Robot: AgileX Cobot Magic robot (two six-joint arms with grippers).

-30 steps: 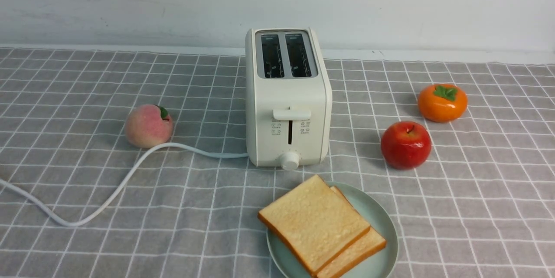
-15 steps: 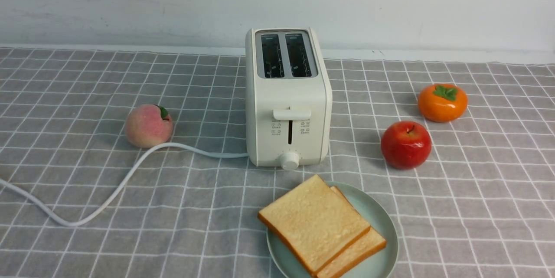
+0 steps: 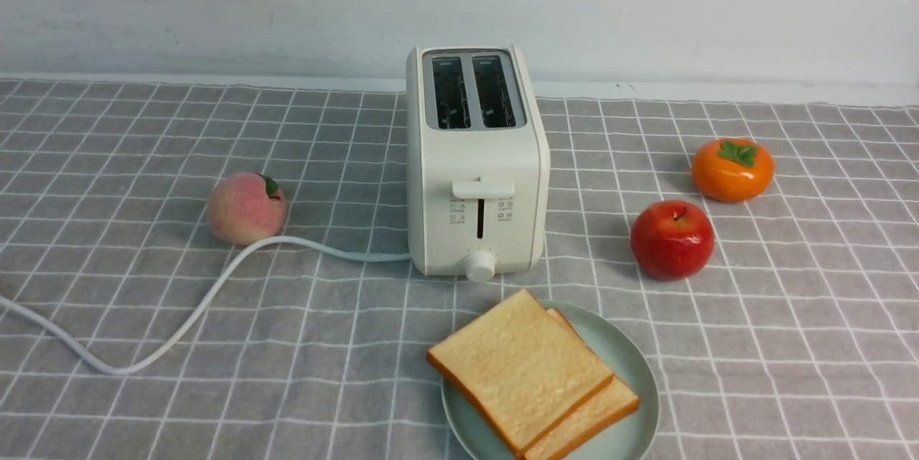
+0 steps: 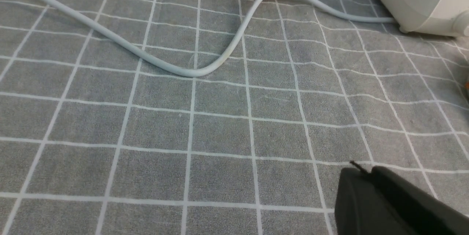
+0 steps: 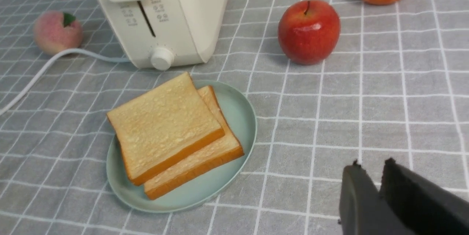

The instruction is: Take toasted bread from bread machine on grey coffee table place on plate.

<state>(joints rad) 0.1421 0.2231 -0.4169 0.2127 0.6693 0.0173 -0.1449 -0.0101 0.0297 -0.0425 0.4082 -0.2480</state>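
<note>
Two slices of toasted bread lie stacked and overlapping on the plate: the top slice partly covers the lower slice. The bread machine stands just behind them on the grey coffee table, both slots showing no bread and the lever up. Neither arm shows in the front view. My left gripper hovers shut over bare cloth near the cord. My right gripper hangs to the right of the plate and toast, its tips a little apart with nothing between them.
A peach sits left of the toaster, with the white cord curving past it toward the left edge. A red apple and an orange persimmon stand to the right. A white wall closes the back.
</note>
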